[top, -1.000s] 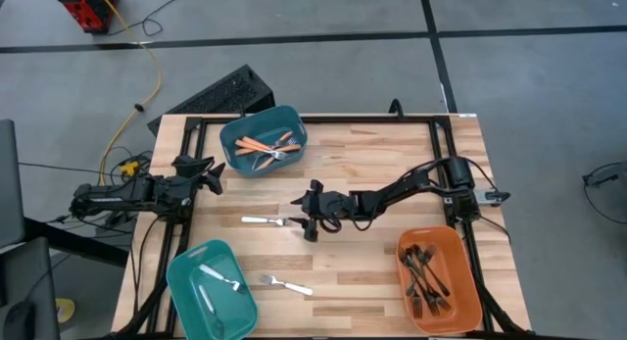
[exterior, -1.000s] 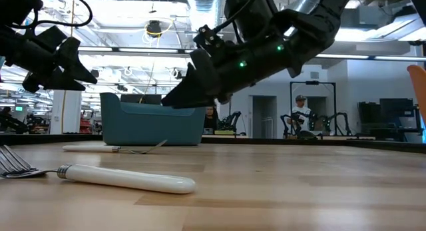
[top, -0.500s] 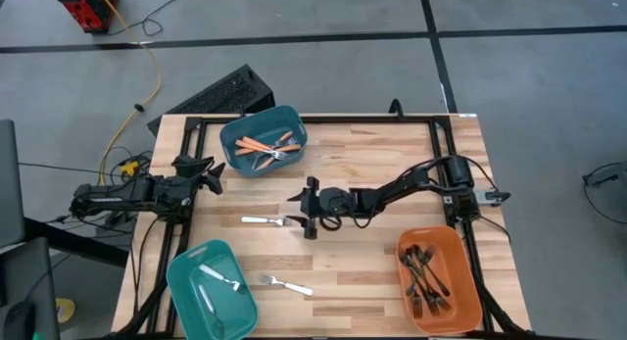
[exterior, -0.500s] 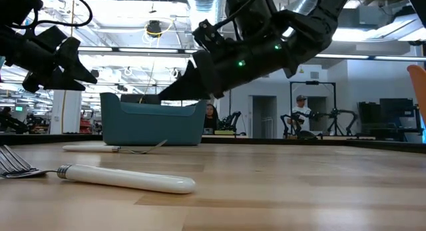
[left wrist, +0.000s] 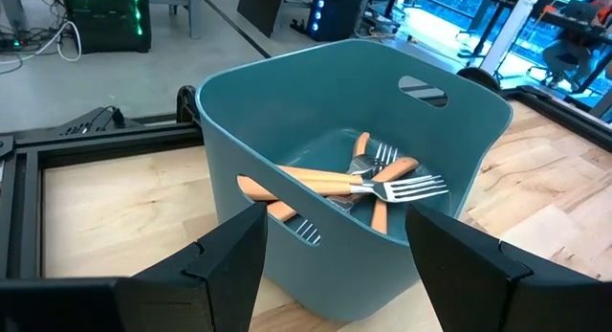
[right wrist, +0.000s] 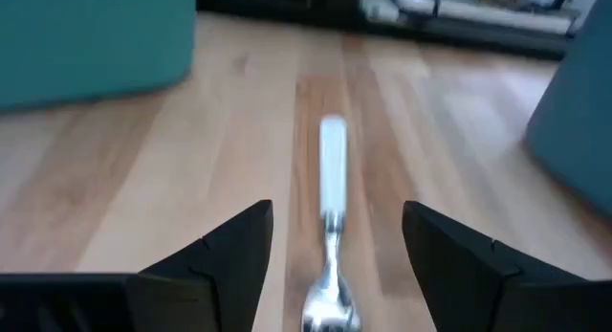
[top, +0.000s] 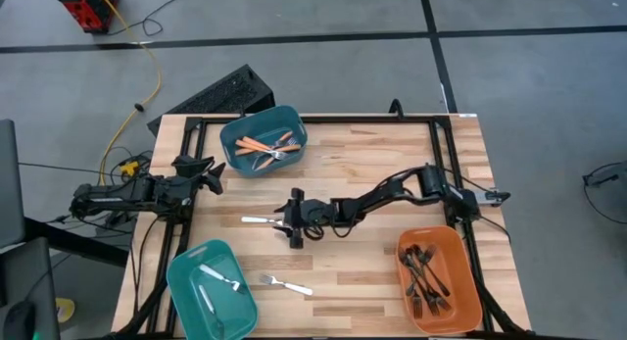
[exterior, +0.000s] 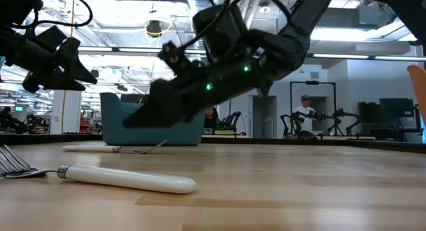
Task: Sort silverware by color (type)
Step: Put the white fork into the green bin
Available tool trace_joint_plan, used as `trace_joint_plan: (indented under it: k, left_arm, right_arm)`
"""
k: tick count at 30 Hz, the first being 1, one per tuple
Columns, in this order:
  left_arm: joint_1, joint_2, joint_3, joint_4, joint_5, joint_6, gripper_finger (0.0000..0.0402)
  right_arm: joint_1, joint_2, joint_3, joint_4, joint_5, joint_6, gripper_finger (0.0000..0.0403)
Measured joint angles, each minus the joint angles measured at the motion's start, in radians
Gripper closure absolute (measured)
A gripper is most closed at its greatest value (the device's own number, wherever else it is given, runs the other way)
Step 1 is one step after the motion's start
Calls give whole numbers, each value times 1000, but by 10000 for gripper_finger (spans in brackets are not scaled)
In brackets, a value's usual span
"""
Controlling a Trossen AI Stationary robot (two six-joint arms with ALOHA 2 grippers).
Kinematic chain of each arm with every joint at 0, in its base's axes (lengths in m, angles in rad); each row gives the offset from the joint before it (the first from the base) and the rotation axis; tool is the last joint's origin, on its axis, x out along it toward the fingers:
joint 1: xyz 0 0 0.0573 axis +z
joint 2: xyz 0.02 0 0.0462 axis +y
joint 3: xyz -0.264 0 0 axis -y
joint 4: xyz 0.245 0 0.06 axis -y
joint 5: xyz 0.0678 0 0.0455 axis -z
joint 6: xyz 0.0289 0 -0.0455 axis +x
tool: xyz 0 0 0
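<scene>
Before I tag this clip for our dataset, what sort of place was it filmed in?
Probably a robotics lab or workshop in a large open industrial hall. The wooden table stands on bare concrete floor, similar arm rigs stand in the background with a person among them, and exposed ducting runs overhead.

A light wooden plank desk [top: 372, 149] is seen carrying two teal plastic bins [top: 263, 139] [top: 210, 291], an orange plastic bin [top: 439, 271], and two loose white-handled silver forks [top: 261, 220] [top: 286, 284] lying flat on the bare wood.
</scene>
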Motion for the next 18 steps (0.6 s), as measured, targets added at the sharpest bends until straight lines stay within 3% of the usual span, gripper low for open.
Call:
trace_joint_plan:
  k: [18]
  left_arm:
    - [0,0,0,0,1,0,167]
  right_arm:
    - [-14,36,49,-178,-32,176,143]
